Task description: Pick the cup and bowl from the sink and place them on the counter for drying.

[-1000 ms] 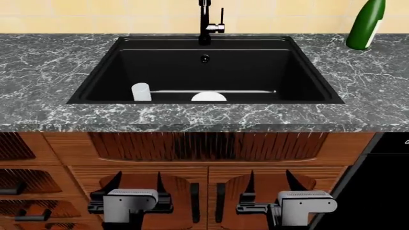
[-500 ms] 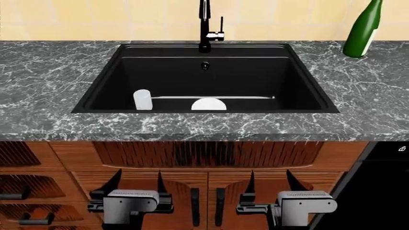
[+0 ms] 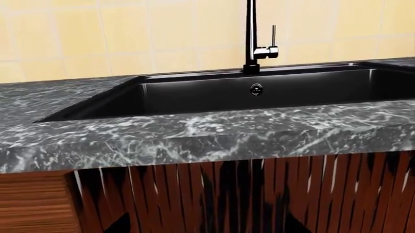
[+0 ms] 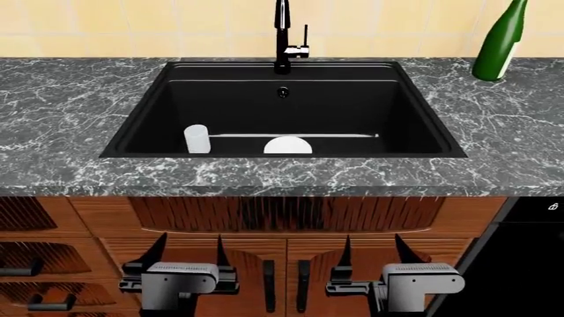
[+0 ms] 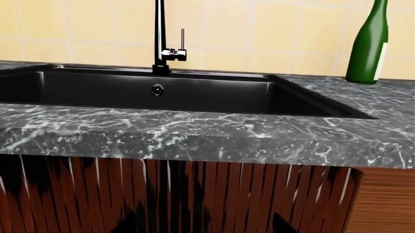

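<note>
0 of 2 moved: cup [image 4: 197, 139] and bowl [image 4: 287, 144] sit near the sink's [image 4: 141, 122] front wall, cup left of bowl, apart. Left gripper [image 4: 187, 253] and right gripper [image 4: 372, 251] hang below the counter [image 4: 70, 112] lip, jaws apart, empty. Both must clear that overhang; bare counter on each side, bottle [image 4: 500, 39] far right.

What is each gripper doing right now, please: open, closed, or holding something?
Left gripper: open, empty, low in front of the cabinet doors.
Right gripper: open, empty, also below the counter.
</note>
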### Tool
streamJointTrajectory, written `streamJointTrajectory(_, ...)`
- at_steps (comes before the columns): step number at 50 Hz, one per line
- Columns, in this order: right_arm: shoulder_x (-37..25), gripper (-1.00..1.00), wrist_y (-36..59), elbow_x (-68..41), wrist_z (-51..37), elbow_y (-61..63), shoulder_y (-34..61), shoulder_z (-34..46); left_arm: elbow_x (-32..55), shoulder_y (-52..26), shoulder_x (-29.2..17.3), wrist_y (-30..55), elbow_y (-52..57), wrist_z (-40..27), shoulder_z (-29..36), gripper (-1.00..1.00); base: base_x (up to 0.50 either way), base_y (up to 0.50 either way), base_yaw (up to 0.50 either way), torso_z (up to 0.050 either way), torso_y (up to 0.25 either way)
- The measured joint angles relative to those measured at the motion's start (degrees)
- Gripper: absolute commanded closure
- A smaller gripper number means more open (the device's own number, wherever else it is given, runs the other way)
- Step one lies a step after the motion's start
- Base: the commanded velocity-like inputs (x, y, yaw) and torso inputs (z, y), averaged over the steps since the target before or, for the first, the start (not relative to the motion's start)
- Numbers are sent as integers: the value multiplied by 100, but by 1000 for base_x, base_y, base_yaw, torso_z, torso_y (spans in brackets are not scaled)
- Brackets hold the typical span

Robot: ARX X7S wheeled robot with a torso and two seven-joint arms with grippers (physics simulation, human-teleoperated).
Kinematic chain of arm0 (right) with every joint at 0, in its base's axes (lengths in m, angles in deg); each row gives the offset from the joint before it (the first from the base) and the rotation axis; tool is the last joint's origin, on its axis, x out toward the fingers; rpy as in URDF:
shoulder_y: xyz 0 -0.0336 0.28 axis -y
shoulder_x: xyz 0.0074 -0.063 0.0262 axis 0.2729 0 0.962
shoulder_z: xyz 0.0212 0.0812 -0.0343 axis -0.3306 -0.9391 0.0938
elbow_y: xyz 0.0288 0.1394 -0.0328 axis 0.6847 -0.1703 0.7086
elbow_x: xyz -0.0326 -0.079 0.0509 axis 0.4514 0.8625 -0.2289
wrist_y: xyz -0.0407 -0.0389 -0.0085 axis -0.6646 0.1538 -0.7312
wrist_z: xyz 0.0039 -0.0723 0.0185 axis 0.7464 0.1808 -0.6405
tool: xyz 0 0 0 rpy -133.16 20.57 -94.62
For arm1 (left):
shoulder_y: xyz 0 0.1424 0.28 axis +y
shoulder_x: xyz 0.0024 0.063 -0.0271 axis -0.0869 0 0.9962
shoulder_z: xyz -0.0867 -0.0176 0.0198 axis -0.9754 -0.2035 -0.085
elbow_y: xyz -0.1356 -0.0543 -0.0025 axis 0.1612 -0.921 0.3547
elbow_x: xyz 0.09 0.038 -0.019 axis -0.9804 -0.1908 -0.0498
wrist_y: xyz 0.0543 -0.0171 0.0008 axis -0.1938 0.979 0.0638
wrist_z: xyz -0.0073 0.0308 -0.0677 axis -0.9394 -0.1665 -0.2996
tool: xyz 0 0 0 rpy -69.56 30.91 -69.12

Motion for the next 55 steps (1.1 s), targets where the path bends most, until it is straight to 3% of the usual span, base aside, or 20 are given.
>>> streamJointTrajectory(14, 409, -100, 146, 335, 460, 158, -39, -492, -576, 57, 430, 83, 137, 354, -432, -100, 0, 0, 0, 0, 0)
streamJointTrajectory(24, 308, -100, 1507, 88, 640, 1213, 403, -686, -491, -165, 505, 1510, 1272, 438, -527, -100, 0, 0, 0, 0, 0)
streamJointTrajectory(29, 93, -100, 2582, -160, 745, 1785, 1016, -860, -309, -698, 435, 2662, 1925, 490, -635, -100, 0, 0, 0, 0, 0)
streamJointTrajectory(36, -177, -100, 3987, -503, 899, 1931, 2506, -1045, -5, -2008, 348, 3982, 2099, 585, -917, -100, 0, 0, 0, 0, 0)
streamJointTrajectory(45, -340, -100, 4428, -584, 1091, 894, 4132, -957, 263, -3390, 250, 4354, 1366, 841, -1046, -100, 0, 0, 0, 20, 0)
streamJointTrajectory(55, -473, -100, 4586, -615, 1234, 155, 4954, -869, 375, -4213, 148, 4530, 843, 994, -936, -100, 0, 0, 0, 50, 0)
